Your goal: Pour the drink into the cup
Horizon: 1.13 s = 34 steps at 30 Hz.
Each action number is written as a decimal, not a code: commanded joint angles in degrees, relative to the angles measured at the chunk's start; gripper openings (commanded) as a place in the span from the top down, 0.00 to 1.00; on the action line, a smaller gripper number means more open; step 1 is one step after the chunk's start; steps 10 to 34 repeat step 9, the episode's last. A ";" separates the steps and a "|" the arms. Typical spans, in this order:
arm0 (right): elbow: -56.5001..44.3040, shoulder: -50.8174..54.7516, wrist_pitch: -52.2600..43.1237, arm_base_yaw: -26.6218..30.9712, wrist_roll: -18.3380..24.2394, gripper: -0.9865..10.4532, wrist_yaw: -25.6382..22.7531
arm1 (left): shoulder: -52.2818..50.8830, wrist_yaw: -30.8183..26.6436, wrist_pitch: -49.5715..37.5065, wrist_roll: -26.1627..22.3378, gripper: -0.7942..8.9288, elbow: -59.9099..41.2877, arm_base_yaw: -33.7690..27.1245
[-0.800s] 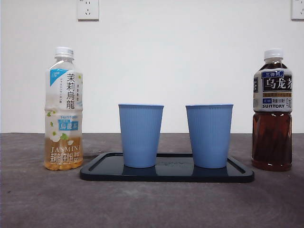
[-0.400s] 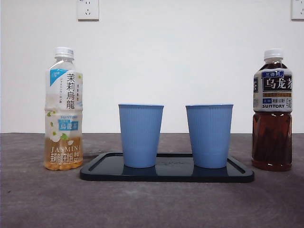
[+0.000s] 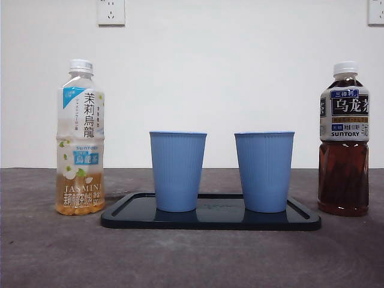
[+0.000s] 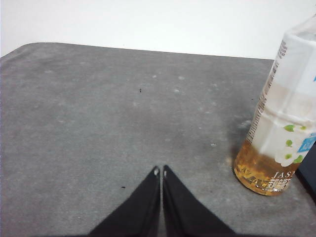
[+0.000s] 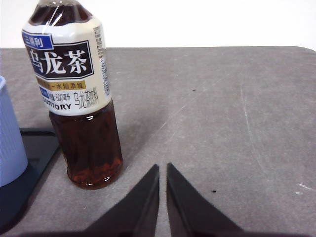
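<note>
Two blue cups, one on the left (image 3: 177, 171) and one on the right (image 3: 264, 171), stand upright on a black tray (image 3: 210, 221). A capped jasmine tea bottle (image 3: 80, 139) with pale amber drink stands left of the tray; it also shows in the left wrist view (image 4: 280, 122). A capped dark oolong tea bottle (image 3: 344, 140) stands right of the tray; it also shows in the right wrist view (image 5: 75, 93). My left gripper (image 4: 160, 172) is shut and empty. My right gripper (image 5: 162, 168) is shut and empty. Neither arm shows in the front view.
The grey table (image 3: 192, 258) runs to a white wall with two sockets, one at the upper left (image 3: 111, 12) and one at the upper right (image 3: 376, 11). The tray's corner (image 5: 29, 148) and a cup's side (image 5: 10, 143) show in the right wrist view.
</note>
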<state>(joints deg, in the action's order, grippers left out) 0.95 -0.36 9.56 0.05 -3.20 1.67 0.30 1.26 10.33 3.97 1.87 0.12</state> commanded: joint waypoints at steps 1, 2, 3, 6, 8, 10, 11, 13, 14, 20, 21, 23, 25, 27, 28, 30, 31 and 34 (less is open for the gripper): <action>-0.31 0.15 -0.72 0.09 0.33 0.89 -0.17 | -0.11 -0.20 0.39 0.15 0.91 -1.18 0.44; -0.31 0.15 -0.72 0.09 0.33 0.90 -0.17 | -0.11 -0.20 0.39 0.15 0.91 -1.18 0.63; -0.31 0.15 -0.72 0.09 0.33 0.89 -0.17 | -0.11 -0.20 0.39 0.15 0.91 -1.18 0.81; -0.31 0.15 -0.72 0.09 0.33 0.90 -0.17 | -0.11 -0.20 0.39 0.15 0.91 -1.18 1.44; -0.31 0.15 -0.72 0.09 0.33 0.89 -0.17 | -0.11 -0.20 0.39 0.15 0.91 -1.18 1.68; -0.31 0.15 -0.72 0.09 0.33 0.89 -0.17 | -0.11 -0.20 0.39 0.15 0.91 -1.18 1.73; -0.31 0.15 -0.72 0.09 0.33 0.89 -0.17 | -0.11 -0.20 0.39 0.15 0.91 -1.18 1.73; -0.31 0.15 -0.72 0.09 0.33 0.89 -0.17 | -0.11 -0.20 0.39 0.15 0.91 -1.18 1.73; -0.31 0.15 -0.72 0.09 0.33 0.89 -0.17 | -0.11 -0.20 0.39 0.15 0.91 -1.18 1.73; -0.31 0.15 -0.72 0.09 0.33 0.89 -0.17 | -0.11 -0.20 0.39 0.15 0.91 -1.18 1.73; -0.31 0.15 -0.72 0.09 0.33 0.89 -0.17 | -0.11 -0.20 0.39 0.15 0.91 -1.18 1.73; -0.31 0.15 -0.72 0.09 0.33 0.89 -0.17 | -0.11 -0.20 0.39 0.15 0.91 -1.18 1.73; -0.31 0.15 -0.72 0.09 0.33 0.89 -0.17 | -0.11 -0.20 0.39 0.15 0.91 -1.18 1.73; -0.31 0.15 -0.72 0.09 0.33 0.89 -0.17 | -0.11 -0.20 0.39 0.15 0.91 -1.18 1.73; -0.31 0.15 -0.72 0.09 0.33 0.89 -0.17 | -0.11 -0.20 0.39 0.15 0.91 -1.18 1.73; -0.31 0.15 -0.72 0.09 0.33 0.89 -0.17 | -0.11 -0.20 0.39 0.15 0.91 -1.18 1.73; -0.31 0.15 -0.72 0.09 0.33 0.89 -0.17 | -0.11 -0.20 0.39 0.15 0.91 -1.18 1.73; -0.31 0.15 -0.72 0.09 0.33 0.89 -0.17 | -0.11 -0.20 0.39 0.15 0.91 -1.18 1.73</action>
